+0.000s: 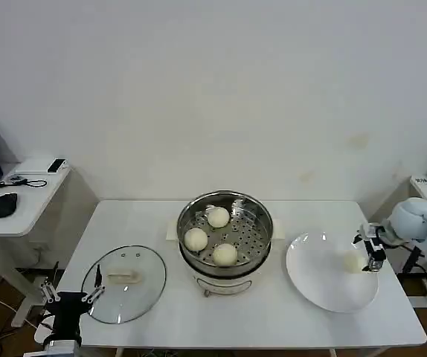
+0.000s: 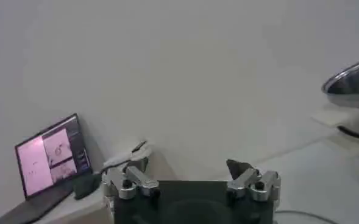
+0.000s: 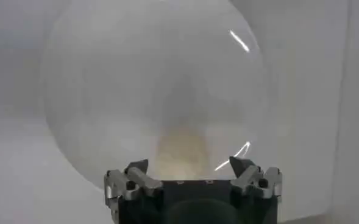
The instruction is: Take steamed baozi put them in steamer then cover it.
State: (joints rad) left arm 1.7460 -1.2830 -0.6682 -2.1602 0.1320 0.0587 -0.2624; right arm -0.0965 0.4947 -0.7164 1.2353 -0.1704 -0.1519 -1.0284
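The right gripper (image 1: 373, 253) hangs with fingers spread over the last bun (image 1: 352, 261) on the plate (image 1: 318, 286), 3 buns (image 1: 218, 217) sit in the steamer (image 1: 225, 232), the lid (image 1: 124, 282) lies left, and the left gripper (image 1: 68, 294), also spread, waits beside it.

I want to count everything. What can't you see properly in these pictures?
- Last baozi on the plate: head view, partly hidden by the right end effector; blurred in the right wrist view.
- Steamer: cut off by the left wrist view's edge.
- Laptop screen: too small.
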